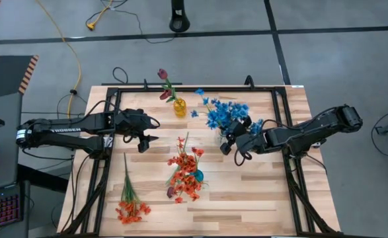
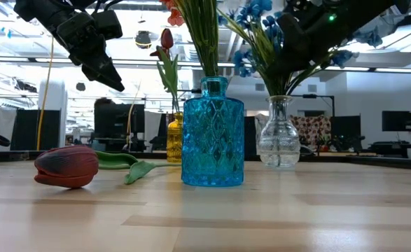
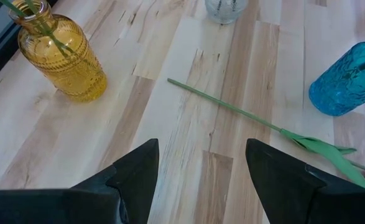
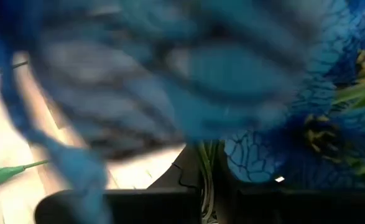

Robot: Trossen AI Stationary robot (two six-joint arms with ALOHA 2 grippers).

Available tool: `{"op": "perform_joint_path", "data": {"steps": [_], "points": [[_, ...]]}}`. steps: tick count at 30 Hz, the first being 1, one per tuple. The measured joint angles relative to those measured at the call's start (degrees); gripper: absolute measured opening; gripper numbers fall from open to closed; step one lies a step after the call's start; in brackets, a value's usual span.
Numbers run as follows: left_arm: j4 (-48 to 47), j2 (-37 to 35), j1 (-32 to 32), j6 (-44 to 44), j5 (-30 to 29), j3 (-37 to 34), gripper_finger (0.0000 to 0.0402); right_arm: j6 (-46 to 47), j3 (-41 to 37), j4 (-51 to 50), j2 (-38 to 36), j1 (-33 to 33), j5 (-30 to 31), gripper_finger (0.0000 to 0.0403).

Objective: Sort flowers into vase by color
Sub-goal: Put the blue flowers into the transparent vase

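The left arm reaches in level from the table's left side, its left gripper (image 1: 149, 140) hovering above the boards with fingers (image 3: 134, 175) spread apart. The right arm stretches in from the right, elbow bent, its right gripper (image 1: 226, 147) closed

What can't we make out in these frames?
- Right gripper: right wrist view is filled by blurred blue flowers pressed against the lens; whether it grips a stem cannot be seen.
- Blue vase: in the high view, orange flowers cover most of it.
- Maroon tulip: its bud is cut off by the left wrist view's edge; only the stem, leaves and a bit of the bud show.
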Motion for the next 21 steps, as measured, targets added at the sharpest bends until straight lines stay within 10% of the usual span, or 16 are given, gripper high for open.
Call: {"op": "perform_joint_path", "data": {"steps": [21], "points": [[0.0,0.0,0.0,0.0,-0.01,0.0,0.0228,1.68,2.15,-2.0,0.09,0.0,-9.55,0.0227]]}}
